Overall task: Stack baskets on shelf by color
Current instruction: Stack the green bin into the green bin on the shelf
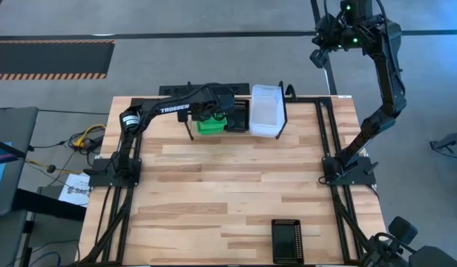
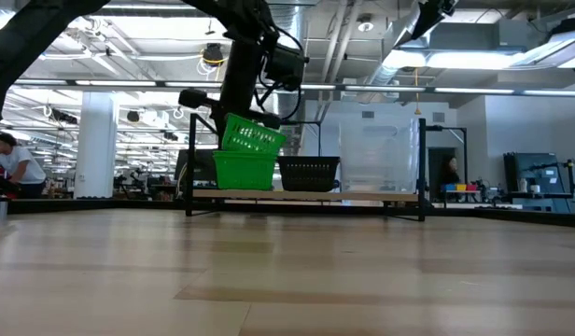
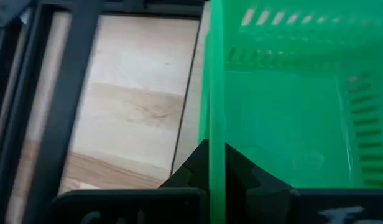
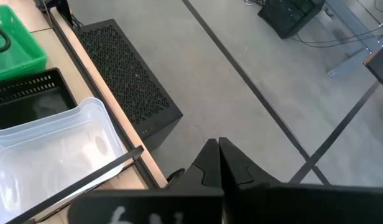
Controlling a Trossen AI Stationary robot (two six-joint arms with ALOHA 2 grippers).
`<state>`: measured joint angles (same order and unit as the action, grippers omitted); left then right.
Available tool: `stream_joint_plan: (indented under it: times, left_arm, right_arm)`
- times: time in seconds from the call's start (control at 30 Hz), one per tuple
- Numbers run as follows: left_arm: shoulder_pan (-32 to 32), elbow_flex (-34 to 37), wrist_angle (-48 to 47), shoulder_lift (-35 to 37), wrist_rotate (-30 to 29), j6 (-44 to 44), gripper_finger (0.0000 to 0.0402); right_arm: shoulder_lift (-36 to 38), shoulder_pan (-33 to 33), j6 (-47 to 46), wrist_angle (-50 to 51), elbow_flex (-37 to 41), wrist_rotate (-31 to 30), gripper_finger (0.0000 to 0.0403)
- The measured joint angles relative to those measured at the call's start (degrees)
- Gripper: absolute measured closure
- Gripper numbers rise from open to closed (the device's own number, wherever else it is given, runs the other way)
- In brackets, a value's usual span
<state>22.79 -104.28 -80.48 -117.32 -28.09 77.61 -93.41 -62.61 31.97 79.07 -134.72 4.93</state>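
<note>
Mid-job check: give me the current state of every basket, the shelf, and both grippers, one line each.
Left gripper: shut on the rim of a green basket, held tilted above the shelf.
Lower green basket: sitting on the shelf, at its left end.
Black basket: on the shelf, middle.
Clear baskets: on the shelf, right end.
Second black basket: lying on the table's near edge.
Shelf: standing upright.
Right gripper: shut, empty, raised beyond the table.

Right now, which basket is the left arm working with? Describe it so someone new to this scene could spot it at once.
Find the black wire shelf at the table's far edge. At its left end, the left end effector is shut on the wall of a green basket, held tilted just above another green basket. Its neighbours all sit level: it alone is tipped.
</note>
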Motion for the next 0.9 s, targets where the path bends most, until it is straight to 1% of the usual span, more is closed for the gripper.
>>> stream_joint_plan:
  times: [0.13,0.27,0.4,0.53,0.67,0.8,0.9]
  left_arm:
    - [-0.23,-0.05,0.44,-0.02,0.30,-2.69,0.0401]
    - [-0.23,-1.89,0.59,-0.02,0.44,-7.36,0.0401]
    - [-0.20,-4.61,0.51,-0.02,0.44,-12.81,0.0402]
    - [-0.20,-6.73,0.11,-0.01,0.45,-18.26,0.0395]
    - [-0.20,-7.02,-2.91,0.01,0.69,-19.58,0.0369]
    - [-0.03,-7.02,-5.97,0.01,0.66,-16.78,0.0328]
    - [-0.03,-7.02,-6.72,0.01,-0.77,-14.84,0.0297]
  right_arm:
    - [0.00,0.00,0.00,0.00,0.00,0.02,0.0403]
    - [0.00,0.00,0.00,0.34,0.00,0.53,0.0403]
    - [0.00,0.00,0.20,1.05,0.00,2.90,0.0403]
    - [0.00,0.00,1.11,2.31,0.00,3.19,0.0403]
    - [0.00,0.00,1.20,2.39,0.00,3.19,0.0403]
    - [-0.01,0.00,1.16,2.43,0.00,3.20,0.0403]
    - [-0.02,0.00,1.14,2.43,0.00,3.21,0.0403]
